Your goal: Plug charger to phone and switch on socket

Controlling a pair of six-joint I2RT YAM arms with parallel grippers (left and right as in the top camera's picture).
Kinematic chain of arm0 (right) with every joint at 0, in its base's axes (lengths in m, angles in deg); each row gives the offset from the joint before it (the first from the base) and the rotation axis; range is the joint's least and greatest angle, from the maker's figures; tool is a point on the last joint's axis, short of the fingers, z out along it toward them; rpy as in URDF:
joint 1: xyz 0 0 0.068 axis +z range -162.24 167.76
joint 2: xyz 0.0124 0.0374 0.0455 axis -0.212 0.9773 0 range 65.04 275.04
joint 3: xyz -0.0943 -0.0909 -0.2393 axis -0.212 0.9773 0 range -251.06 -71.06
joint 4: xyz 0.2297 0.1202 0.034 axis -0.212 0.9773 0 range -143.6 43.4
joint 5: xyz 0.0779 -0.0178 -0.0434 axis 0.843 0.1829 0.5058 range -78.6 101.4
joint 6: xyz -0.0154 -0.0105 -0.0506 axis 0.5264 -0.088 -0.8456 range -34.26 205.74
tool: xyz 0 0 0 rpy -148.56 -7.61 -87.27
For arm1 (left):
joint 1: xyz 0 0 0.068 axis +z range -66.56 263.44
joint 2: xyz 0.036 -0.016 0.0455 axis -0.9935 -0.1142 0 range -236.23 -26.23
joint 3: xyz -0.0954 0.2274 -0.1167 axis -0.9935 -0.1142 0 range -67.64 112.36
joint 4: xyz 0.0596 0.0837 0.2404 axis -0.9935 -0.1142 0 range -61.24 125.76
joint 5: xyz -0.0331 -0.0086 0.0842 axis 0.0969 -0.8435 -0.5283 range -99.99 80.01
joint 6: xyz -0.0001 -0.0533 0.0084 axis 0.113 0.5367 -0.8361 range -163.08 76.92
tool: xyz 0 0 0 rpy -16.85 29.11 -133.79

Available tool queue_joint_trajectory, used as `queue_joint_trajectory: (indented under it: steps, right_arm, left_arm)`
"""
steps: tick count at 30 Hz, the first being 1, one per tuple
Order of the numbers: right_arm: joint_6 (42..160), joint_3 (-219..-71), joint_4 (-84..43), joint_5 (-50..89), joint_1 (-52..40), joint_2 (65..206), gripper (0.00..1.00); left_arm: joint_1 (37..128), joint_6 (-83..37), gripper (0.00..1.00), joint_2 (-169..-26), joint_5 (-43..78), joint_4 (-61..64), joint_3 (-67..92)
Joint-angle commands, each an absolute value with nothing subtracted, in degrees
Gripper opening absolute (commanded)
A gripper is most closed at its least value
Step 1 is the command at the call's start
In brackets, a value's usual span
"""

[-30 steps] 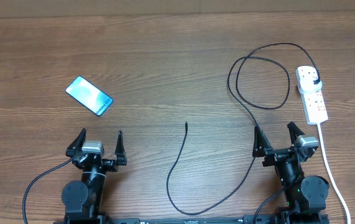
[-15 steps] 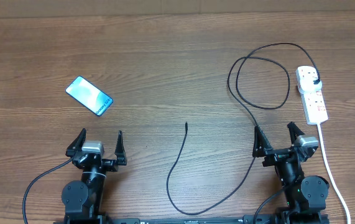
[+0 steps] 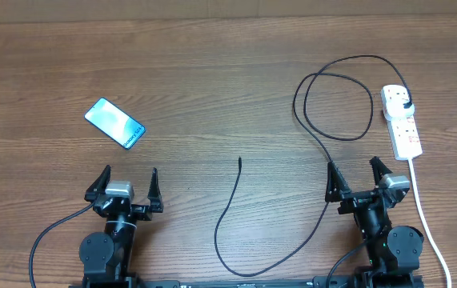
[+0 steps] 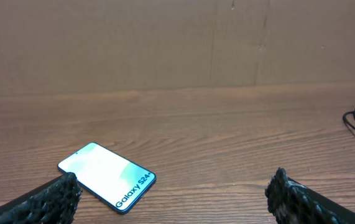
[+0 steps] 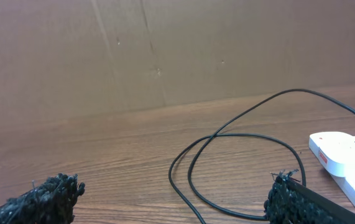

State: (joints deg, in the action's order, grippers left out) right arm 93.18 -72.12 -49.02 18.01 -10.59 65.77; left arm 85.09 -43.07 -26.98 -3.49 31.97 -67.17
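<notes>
The phone (image 3: 114, 123) lies flat at the left of the table, its screen lit; the left wrist view shows the phone (image 4: 107, 177) just ahead of my left fingertips. The black charger cable (image 3: 316, 128) loops at the right and its plug (image 3: 405, 102) sits in the white socket strip (image 3: 401, 120). Its free connector tip (image 3: 239, 160) rests mid-table. My left gripper (image 3: 126, 179) stands open near the front edge, empty. My right gripper (image 3: 357, 174) is open too, with the cable (image 5: 227, 168) on the table in front of it and the socket strip (image 5: 345, 158) at its right.
The strip's white cord (image 3: 424, 212) runs down the right side past my right arm. A brown cardboard wall (image 4: 177, 43) closes off the back of the table. The cable's lower run (image 3: 248, 260) curves along the front between the two arms.
</notes>
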Motion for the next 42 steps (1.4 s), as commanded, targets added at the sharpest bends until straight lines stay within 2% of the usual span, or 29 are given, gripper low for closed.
queue_joint_trajectory:
  steps: [1, 42]
  right_arm:
    - [92.98, -71.51, -49.22, 17.44, -10.22, 65.16, 1.0]
    - [92.98, -71.51, -49.24, 17.44, -10.2, 65.34, 1.0]
  left_arm:
    - [85.44, -43.11, 1.0, -26.5, -2.9, 31.88, -67.37]
    - [85.44, -42.0, 0.99, -26.5, -2.46, 31.9, -67.35]
